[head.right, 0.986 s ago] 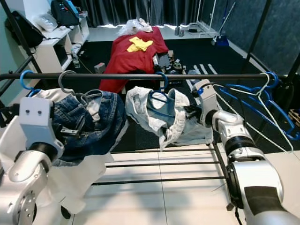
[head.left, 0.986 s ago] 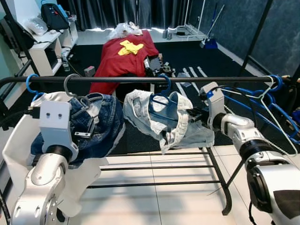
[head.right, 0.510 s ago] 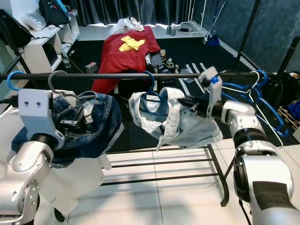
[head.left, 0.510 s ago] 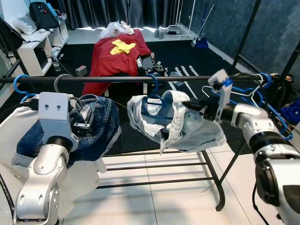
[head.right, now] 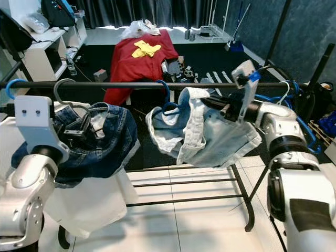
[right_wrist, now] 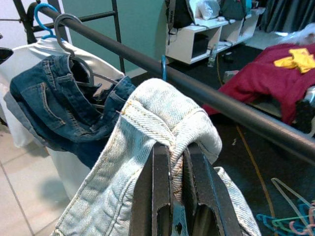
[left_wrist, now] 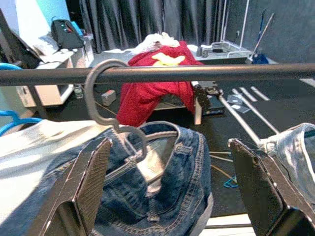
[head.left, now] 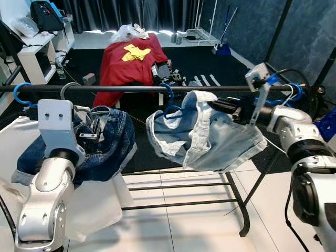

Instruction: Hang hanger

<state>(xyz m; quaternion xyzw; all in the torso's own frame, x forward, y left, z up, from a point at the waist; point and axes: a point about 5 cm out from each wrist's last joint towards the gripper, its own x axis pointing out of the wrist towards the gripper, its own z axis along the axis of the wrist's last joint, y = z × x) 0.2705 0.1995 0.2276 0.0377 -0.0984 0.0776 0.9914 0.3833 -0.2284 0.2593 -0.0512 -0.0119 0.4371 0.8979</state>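
Right gripper (right_wrist: pixel 172 162) fingers (right_wrist: pixel 160 187) clamped on light denim shorts (head.left: pixel 210 139) at rail (head.left: pixel 131 89); left gripper (left_wrist: pixel 172 182) fingers (left_wrist: pixel 88 182) spread wide by dark jeans (left_wrist: pixel 162 196).

Pale denim shorts (head.left: pixel 210 139) — matt metal rail (head.left: pixel 131 89).

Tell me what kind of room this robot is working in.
Probably a robot lab or test space set up with laundry: a black clothes rail hung with dark jeans and light denim shorts, a small table or bench under a red cover, and dark curtains behind.
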